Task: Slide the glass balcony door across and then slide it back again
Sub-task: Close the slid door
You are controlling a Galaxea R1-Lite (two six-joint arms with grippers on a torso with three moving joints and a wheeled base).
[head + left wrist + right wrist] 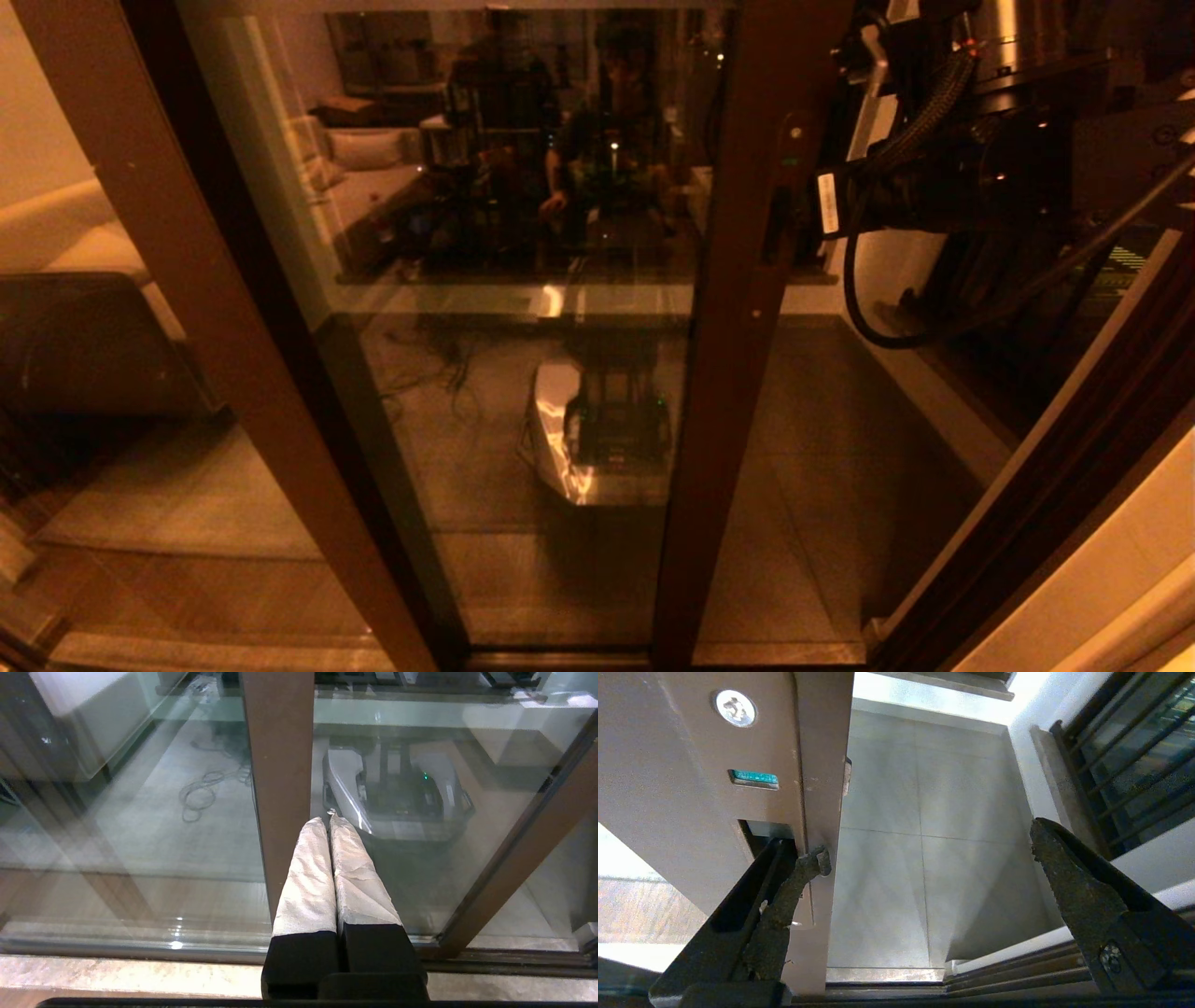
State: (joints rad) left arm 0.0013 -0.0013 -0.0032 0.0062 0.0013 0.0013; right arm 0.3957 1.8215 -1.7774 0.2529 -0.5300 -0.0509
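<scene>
Pressed flat together, the left end effector (330, 820) pinches nothing; its white-wrapped fingers (306, 877) point forward beside a brown upright of the fixed glass pane (140, 812), well above the floor track (140, 952). Further right stands the glass balcony door (523, 373), partly slid, with an open gap to its right showing the balcony floor (924, 835) and the black-barred railing (1125, 756). At that handle-side upright (747, 233) the right end effector (929, 840) is spread wide, one finger (803, 872) hooked at the recess below the handle plate (705, 756), the other out in the gap. Judging by its size, the door is heavy, stiff and slick on the glass, so the frame edge by the handle is the sensible hold.
</scene>
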